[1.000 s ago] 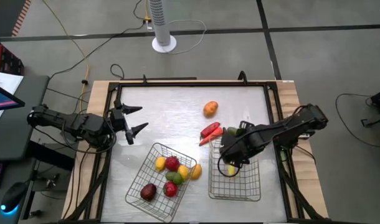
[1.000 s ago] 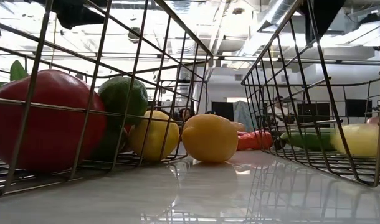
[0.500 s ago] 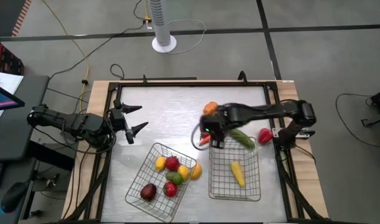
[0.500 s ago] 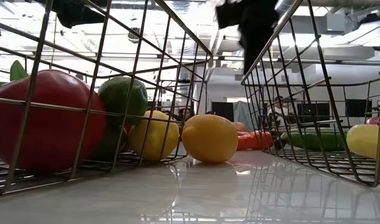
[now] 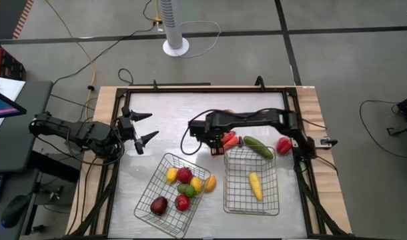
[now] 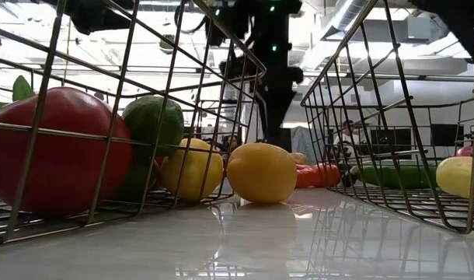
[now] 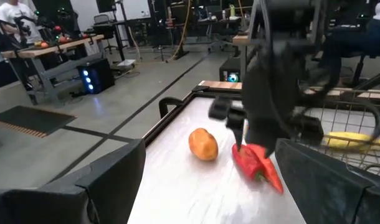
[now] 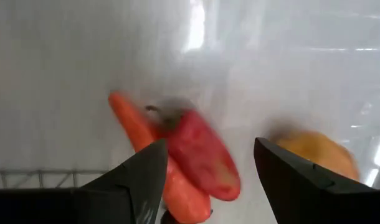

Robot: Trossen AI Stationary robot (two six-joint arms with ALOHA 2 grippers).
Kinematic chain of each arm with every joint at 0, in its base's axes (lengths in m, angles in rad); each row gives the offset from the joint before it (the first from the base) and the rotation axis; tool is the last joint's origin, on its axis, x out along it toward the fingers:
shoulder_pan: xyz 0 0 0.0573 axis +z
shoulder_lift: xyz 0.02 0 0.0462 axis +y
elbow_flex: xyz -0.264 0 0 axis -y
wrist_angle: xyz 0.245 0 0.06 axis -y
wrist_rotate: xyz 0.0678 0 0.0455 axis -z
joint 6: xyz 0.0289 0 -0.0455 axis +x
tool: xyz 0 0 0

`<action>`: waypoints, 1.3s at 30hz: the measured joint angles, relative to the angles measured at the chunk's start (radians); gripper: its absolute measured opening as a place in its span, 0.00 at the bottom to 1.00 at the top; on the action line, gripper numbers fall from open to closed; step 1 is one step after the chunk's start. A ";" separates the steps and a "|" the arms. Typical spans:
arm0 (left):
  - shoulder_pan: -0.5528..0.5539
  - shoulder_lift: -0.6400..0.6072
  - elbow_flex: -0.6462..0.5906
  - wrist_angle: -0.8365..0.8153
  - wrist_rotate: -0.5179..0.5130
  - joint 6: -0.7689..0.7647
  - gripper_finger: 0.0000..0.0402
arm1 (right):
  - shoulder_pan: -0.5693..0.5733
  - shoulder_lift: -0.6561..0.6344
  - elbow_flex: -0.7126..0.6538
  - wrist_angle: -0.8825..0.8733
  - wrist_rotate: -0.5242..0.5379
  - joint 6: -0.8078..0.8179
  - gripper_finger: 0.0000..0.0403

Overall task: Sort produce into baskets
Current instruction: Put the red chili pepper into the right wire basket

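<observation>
My right gripper (image 8: 209, 186) is open above two red chilies (image 8: 199, 158) lying on the table just beyond the right basket (image 5: 251, 200); it also shows in the high view (image 5: 217, 143). An orange round piece (image 8: 318, 152) lies beside the chilies. The right basket holds a yellow piece (image 5: 255, 185), and a green cucumber (image 5: 258, 147) lies at its far edge. The left basket (image 5: 150, 200) holds several round pieces (image 5: 183, 175). A yellow-orange piece (image 5: 210, 183) lies on the table between the baskets. My left gripper (image 5: 142, 128) is open and empty at the table's left.
A red round piece (image 5: 283, 145) lies on the table at the right, beside the right arm's base. Bare table stretches between my left gripper and the chilies. A raised frame (image 5: 203, 89) runs round the table. A fan stand (image 5: 175, 45) is on the floor beyond.
My right gripper has come down and swung from over the right basket toward the table's middle, coming over the red chilies. The yellow piece that was under it now lies on the basket's floor. The cucumber and the red round piece have come into view.
</observation>
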 joint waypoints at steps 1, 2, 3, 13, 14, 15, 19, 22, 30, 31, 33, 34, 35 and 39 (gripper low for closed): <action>0.000 0.000 0.000 -0.002 0.000 0.000 0.86 | 0.005 0.015 0.002 -0.005 -0.019 -0.021 0.66; 0.000 0.000 0.000 -0.004 0.000 0.001 0.86 | 0.011 0.028 0.002 -0.005 -0.036 -0.039 0.66; 0.000 0.000 0.000 -0.006 0.000 0.004 0.86 | 0.015 0.040 -0.001 0.005 -0.049 -0.054 0.66; 0.000 0.000 0.000 -0.014 0.000 0.006 0.86 | 0.021 0.097 -0.009 0.040 -0.058 -0.198 0.66; 0.000 0.000 0.000 -0.014 0.000 0.006 0.86 | 0.021 0.098 -0.009 0.050 -0.058 -0.205 0.66; 0.000 0.000 0.000 -0.014 0.000 0.007 0.86 | 0.021 0.098 -0.009 0.062 -0.058 -0.212 0.66; 0.000 0.000 0.000 -0.014 0.000 0.007 0.86 | 0.017 0.097 -0.009 0.069 -0.059 -0.217 0.66; 0.000 0.000 0.000 -0.014 0.000 0.007 0.86 | 0.011 0.096 -0.035 0.091 -0.066 -0.220 0.65; 0.000 0.000 0.000 -0.014 0.000 0.011 0.86 | 0.013 0.097 -0.136 0.109 -0.043 -0.209 0.58; 0.000 0.000 0.000 -0.014 0.000 0.014 0.86 | 0.013 0.097 -0.141 0.108 -0.034 -0.209 0.56; 0.000 0.000 0.000 -0.013 0.000 0.014 0.86 | 0.012 0.097 -0.154 0.109 -0.016 -0.213 0.51; 0.000 0.000 0.000 -0.013 0.000 0.014 0.86 | 0.012 0.097 -0.159 0.109 -0.009 -0.213 0.48; 0.000 0.000 0.000 -0.013 0.000 0.014 0.86 | 0.012 0.096 -0.165 0.109 0.003 -0.216 0.45; 0.000 0.000 0.000 -0.012 0.000 0.015 0.86 | 0.007 0.095 -0.176 0.109 0.019 -0.216 0.28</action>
